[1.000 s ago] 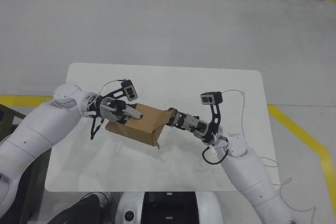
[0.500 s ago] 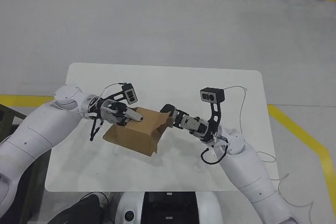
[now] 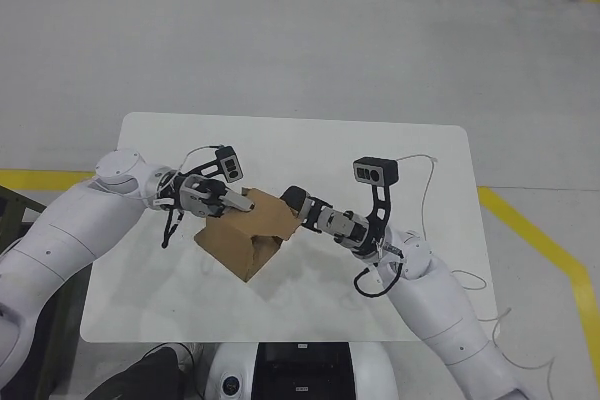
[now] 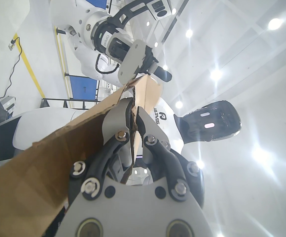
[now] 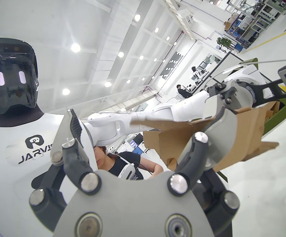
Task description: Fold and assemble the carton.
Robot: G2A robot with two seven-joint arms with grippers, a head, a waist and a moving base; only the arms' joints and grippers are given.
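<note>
The left end effector (image 4: 132, 110) stays clamped on the cardboard carton's (image 3: 245, 235) edge, well above the bench (image 3: 400, 170). The right end effector (image 3: 294, 198), fingers spread wide, has pushed leftward against the opposite corner. The flattened carton now appears to be opening into a box.

- White, rounded shells clad the left arm (image 3: 70, 225) and the right arm (image 3: 435, 300).
- The head (image 5: 10, 77) is a glossy black visor with two pale oval lights.
- The white chest (image 5: 7, 134) bears a dark logo and lettering.
- The left gripper (image 4: 132, 114) and right gripper (image 5: 148, 114) are grey metal, with black linkages (image 4: 103, 156) and silver bolts (image 4: 90, 187).
- A black bracket carries each grey wrist camera (image 3: 374, 172); a thin white cable (image 3: 435, 190) trails beside one.
</note>
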